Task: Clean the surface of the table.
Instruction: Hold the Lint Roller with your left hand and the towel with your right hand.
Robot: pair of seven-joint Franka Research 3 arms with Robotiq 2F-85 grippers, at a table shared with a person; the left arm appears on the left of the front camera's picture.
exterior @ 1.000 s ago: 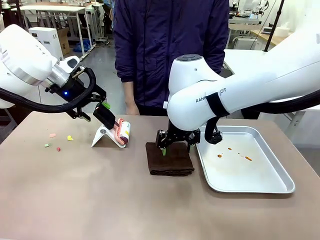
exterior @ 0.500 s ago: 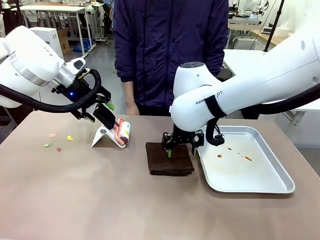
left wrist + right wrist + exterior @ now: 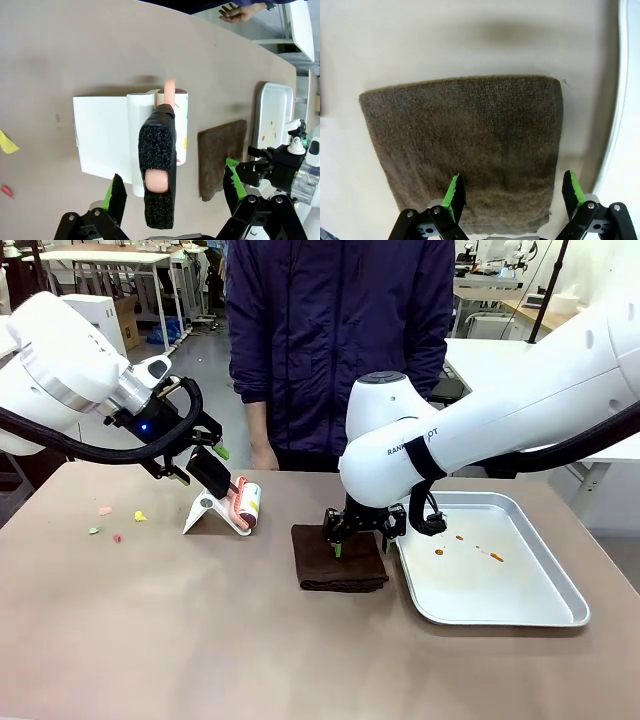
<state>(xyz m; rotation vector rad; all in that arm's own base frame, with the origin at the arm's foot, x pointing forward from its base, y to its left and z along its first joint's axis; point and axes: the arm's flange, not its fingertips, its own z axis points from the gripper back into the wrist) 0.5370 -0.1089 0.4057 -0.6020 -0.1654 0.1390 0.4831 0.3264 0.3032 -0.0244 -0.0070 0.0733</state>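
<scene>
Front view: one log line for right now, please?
left fingers open, straddling lint roller handle | right fingers open over brown cloth | coloured scraps on table

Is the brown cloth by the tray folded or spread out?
Folded: the cloth lies on the table as a thick rectangle, with stacked layers showing along its near edge.

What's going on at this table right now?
Cleaning setup, nothing grasped yet. The left gripper is open, jaws either side of the black handle of the lint roller, which sits on its white stand. The right gripper hangs open just above the folded brown cloth, beside the spotted metal tray. Small coloured scraps lie on the table near the left arm. A person stands at the far side.
</scene>
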